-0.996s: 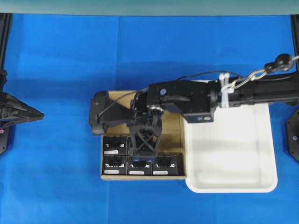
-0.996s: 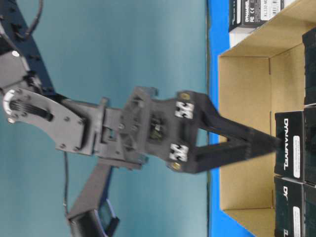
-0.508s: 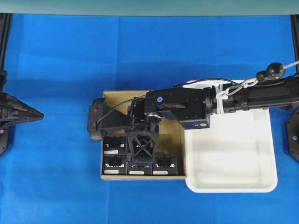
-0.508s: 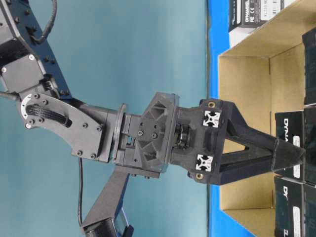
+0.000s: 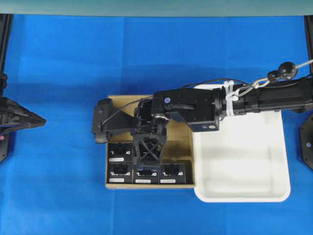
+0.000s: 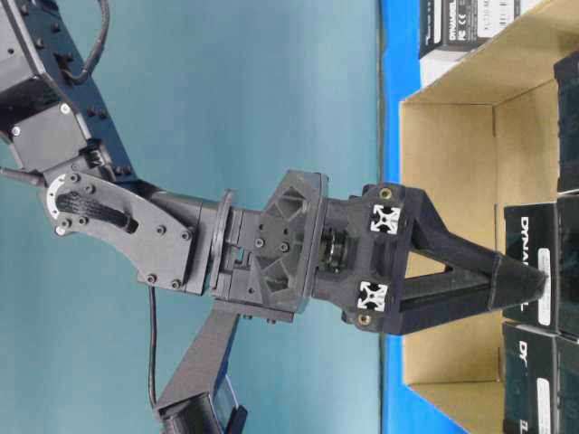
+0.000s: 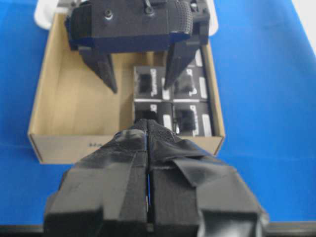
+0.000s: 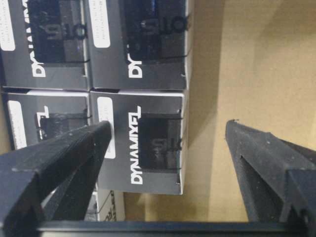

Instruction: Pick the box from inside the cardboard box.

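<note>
Box, black with white lettering and a white label strip, lies in the middle of the right wrist view, flat on the floor of the cardboard box with identical black boxes touching it above and to its left. The right tool stands spread wide over it: one finger crosses its left edge at the lower left of the frame, the other hangs over bare cardboard at the lower right, well clear of the box's right side. Nothing is pinched.

In the overhead view the cardboard box sits at the centre of the blue desk, its right wall touching a white tray. The black boxes fill the lower part of the carton, and the right arm reaches in from the right edge of the frame with its tool pointing down over them. In the table-level view the fingertips reach the top of a black box.

The left tool fills the lower half of the left wrist view, its fingers pressed together and holding nothing, on the near side of the carton's front wall.
</note>
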